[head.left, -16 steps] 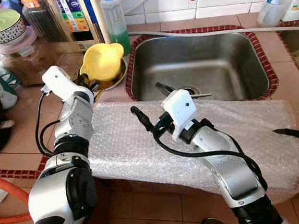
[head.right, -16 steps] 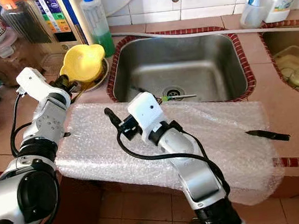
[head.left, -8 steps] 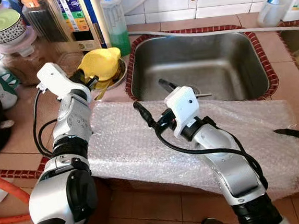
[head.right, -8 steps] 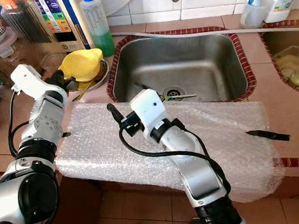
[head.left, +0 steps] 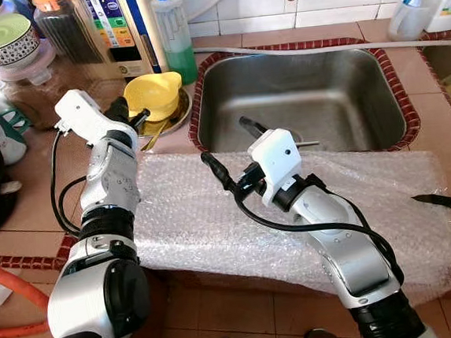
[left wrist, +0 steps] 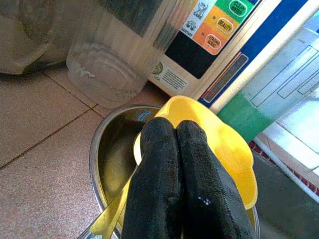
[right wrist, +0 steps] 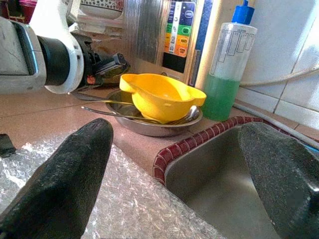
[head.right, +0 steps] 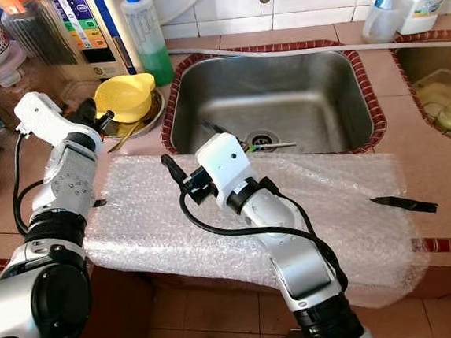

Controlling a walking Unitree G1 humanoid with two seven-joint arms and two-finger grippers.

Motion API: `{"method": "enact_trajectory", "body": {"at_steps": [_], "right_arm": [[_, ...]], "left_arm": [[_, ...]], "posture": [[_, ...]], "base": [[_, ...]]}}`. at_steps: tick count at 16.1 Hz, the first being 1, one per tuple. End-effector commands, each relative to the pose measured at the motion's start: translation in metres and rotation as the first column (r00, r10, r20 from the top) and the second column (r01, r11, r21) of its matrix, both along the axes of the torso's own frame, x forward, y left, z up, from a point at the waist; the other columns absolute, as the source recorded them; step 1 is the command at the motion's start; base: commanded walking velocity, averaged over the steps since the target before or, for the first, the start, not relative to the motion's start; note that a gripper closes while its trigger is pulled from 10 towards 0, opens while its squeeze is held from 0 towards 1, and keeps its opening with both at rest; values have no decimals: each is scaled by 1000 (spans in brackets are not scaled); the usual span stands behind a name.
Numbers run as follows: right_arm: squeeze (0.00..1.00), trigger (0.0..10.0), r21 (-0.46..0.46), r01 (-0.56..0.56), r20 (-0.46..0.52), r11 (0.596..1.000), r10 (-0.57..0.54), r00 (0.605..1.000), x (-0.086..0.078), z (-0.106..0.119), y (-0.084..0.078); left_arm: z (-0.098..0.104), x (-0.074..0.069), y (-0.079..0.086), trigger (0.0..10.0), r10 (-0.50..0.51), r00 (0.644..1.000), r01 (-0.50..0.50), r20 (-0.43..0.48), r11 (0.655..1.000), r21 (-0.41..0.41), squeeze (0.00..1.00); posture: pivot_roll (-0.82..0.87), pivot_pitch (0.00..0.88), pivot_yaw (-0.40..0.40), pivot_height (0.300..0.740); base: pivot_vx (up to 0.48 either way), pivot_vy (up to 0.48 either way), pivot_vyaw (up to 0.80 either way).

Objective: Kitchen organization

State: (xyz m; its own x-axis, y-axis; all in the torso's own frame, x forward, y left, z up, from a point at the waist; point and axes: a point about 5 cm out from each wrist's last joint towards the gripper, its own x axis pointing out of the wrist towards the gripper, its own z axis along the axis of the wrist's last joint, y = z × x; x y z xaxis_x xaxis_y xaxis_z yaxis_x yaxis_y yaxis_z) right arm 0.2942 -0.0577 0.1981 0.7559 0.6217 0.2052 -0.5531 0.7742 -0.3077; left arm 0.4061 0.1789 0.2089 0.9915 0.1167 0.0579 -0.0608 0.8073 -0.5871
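A yellow bowl [head.left: 153, 92] sits upright in a shallow metal dish [right wrist: 149, 130] on the counter left of the sink, with spoons [right wrist: 185, 117] lying under it. My left gripper [head.left: 127, 113] is shut just beside the bowl's left lip, and nothing shows between its fingers [left wrist: 159, 164]. My right gripper [head.left: 232, 149] stands wide open above the bubble wrap [head.left: 190, 219], at the sink's front edge, pointing toward the bowl. Its fingers [right wrist: 60, 184] hold nothing.
The steel sink [head.left: 305, 83] holds a utensil [head.left: 306, 143] near the drain. A green soap bottle [head.left: 174, 35], jars [head.left: 36, 83] and a box stand behind the dish. A black blade [head.left: 446, 201] lies on the bubble wrap at the far right.
The yellow bowl went from raised and tilted to sitting level in the metal dish. My left gripper rose a little. The right gripper barely moved.
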Motion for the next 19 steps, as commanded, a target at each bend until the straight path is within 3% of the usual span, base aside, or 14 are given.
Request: {"method": "enact_trajectory", "body": {"at_steps": [1, 4, 12, 15, 17, 18, 19], "right_arm": [[0, 10000, 3, -13, 3, 1000, 13, 1000, 0, 1, 3], [0, 10000, -3, -21, 10, 1000, 21, 1000, 1, 1, 5], [0, 10000, -8, -21, 8, 1000, 21, 1000, -2, 0, 4], [0, 10000, -10, -17, 13, 1000, 17, 1000, -3, 0, 4], [0, 10000, -5, -3, 35, 1000, 4, 999, -3, 2, 2], [0, 10000, 1, 10, 44, 1000, -10, 999, -3, 4, 0], [0, 10000, 6, 21, 47, 1000, -21, 999, -3, 4, -2]], "left_arm": [[-2, -2, 7, 10000, 17, 1000, -16, -9, 1000, 25, 1000], [5, 1, 6, 10000, 11, 1000, -11, 5, 1000, -8, 1000], [8, 7, -8, 10000, -52, 998, 54, -33, 997, 56, 1000], [5, 7, -11, 10000, -68, 996, 78, -61, 977, 198, 1000], [14, 4, -9, 10000, -78, 997, 66, 21, 936, 346, 1000], [19, -1, -7, 10000, -92, 992, 45, 86, 896, 441, 1000], [20, -4, -4, 10000, -104, 988, 37, 116, 882, 469, 1000]], "posture": [[-258, 151, 140, 740], [-256, 149, 138, 740], [-271, 159, 141, 740], [-274, 163, 141, 740], [-273, 165, 142, 740], [-272, 165, 142, 740], [-269, 165, 142, 740]], "base": [[0, 0, 0], [0, 0, 0], [0, 0, 0], [0, 0, 0], [0, 0, 0], [0, 0, 0], [0, 0, 0]]}}
